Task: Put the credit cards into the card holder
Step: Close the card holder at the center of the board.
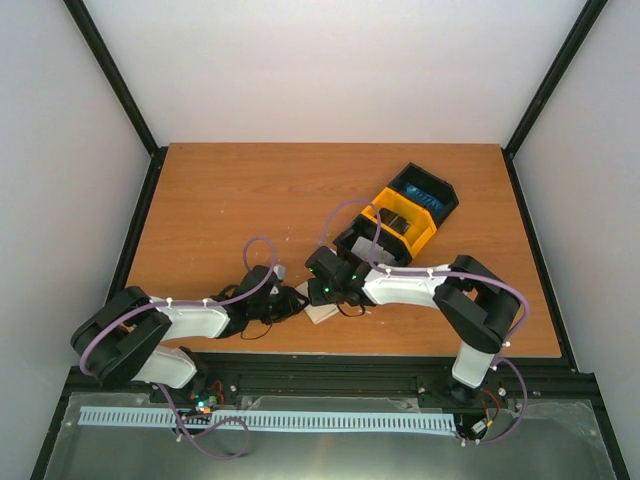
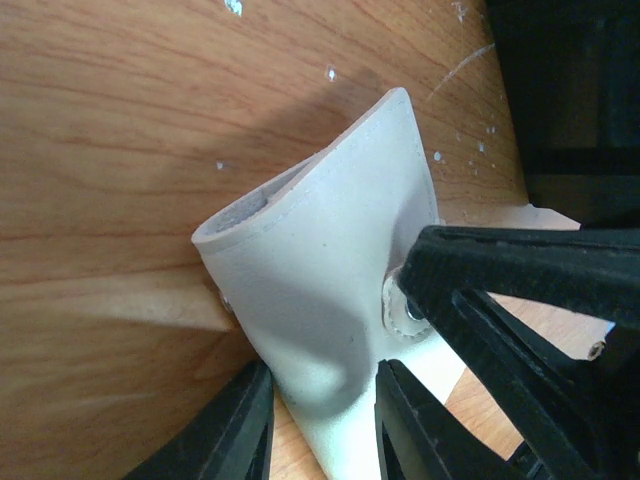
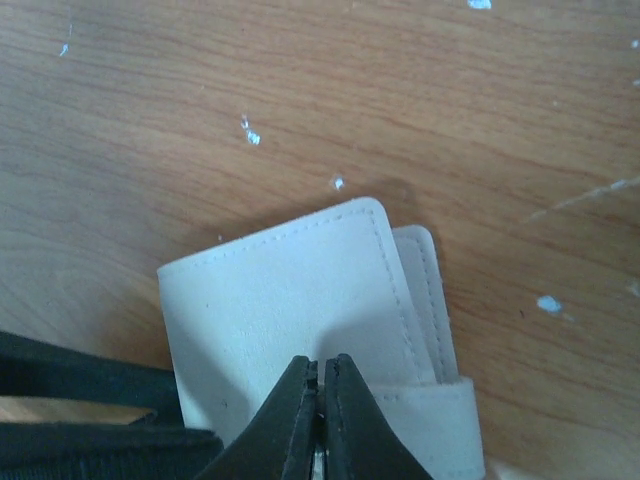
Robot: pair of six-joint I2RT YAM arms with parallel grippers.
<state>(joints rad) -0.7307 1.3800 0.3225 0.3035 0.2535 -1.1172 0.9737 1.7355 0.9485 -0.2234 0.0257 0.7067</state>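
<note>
The cream card holder point(image 1: 322, 312) lies near the table's front, between both arms. In the left wrist view the card holder point(image 2: 320, 250) stands bent and squeezed between my left gripper's point(image 2: 325, 430) two fingers, and its mouth gapes toward the wood. My right gripper point(image 3: 320, 375) has its jaws together, pinching the strap point(image 3: 430, 400) across the holder's face point(image 3: 280, 300). Its fingertip point(image 2: 430, 265) sits by the snap in the left wrist view. A blue card point(image 1: 425, 194) lies in the tray. A light grey card lies in another compartment.
The black-and-yellow three-compartment tray point(image 1: 372, 215) sits at the back right, just beyond my right gripper point(image 1: 320, 297). My left gripper point(image 1: 292, 300) is farther from it. The table's front edge is just in front of the holder.
</note>
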